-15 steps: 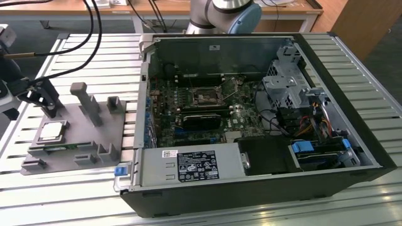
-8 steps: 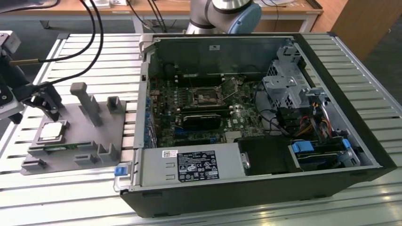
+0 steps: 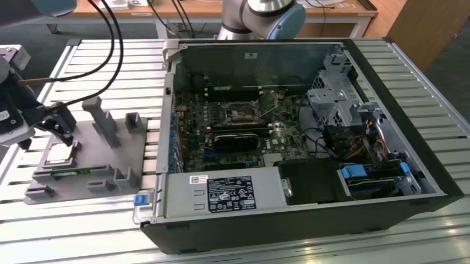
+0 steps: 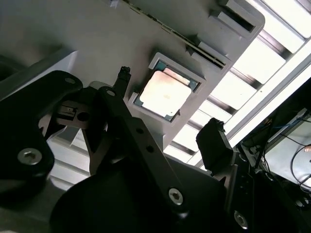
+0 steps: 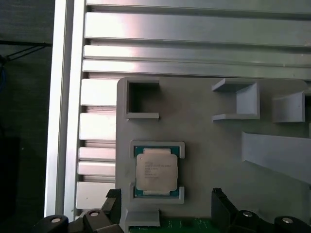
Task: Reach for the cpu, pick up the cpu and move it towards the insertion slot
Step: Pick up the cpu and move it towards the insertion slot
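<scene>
Over the grey tray point(image 5: 209, 145), at the exterior view's left, my gripper point(image 5: 165, 196) hangs with its jaws spread wide, holding nothing. The cpu point(image 5: 155, 171) lies flat in its shallow recess of the tray. Both wrist views show it between my two fingertips, and as far as I can tell neither touches it. The insertion slot point(image 3: 241, 113) sits well apart, on the board inside the open computer case point(image 3: 257, 234).

I judge the main risk to be the recess. Its raised lips hug two edges of the chip, so a finger descending slightly off line could land on a lip, or nip one corner and tip the chip. The green memory stick point(image 5: 187, 225) lies just beside, where a stray finger could knock it. A weak hold on such thin edges might also let the chip fall.
</scene>
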Available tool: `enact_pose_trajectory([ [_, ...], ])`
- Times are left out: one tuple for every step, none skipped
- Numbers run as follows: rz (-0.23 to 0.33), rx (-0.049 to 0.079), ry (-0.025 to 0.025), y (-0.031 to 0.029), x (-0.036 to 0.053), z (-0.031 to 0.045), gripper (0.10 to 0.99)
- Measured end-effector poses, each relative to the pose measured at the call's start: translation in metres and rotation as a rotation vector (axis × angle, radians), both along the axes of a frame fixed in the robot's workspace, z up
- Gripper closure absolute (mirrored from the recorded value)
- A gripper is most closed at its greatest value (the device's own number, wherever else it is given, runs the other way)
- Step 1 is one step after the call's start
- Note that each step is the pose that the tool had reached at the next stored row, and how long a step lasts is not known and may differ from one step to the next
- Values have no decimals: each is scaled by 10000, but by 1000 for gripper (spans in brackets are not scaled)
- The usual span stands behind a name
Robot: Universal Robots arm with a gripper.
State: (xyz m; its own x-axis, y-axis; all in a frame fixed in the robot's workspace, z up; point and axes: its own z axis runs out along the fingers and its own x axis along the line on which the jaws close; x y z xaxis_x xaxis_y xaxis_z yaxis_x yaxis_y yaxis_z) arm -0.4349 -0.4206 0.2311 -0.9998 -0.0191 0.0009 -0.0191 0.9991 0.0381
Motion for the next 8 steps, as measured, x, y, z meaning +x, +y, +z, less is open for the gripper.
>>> enact_pose_trajectory([
  [0,-1,1,0,0,-18,263],
  [0,0,1,0,0,-36,263],
  [0,0,0,0,0,-54,263],
  [0,0,0,0,0,-72,263],
  [0,0,1,0,0,-90,263],
  [0,-1,1,0,0,-108,263],
  [0,-1,1,0,0,-125,263],
  [0,0,1,0,0,-142,263],
])
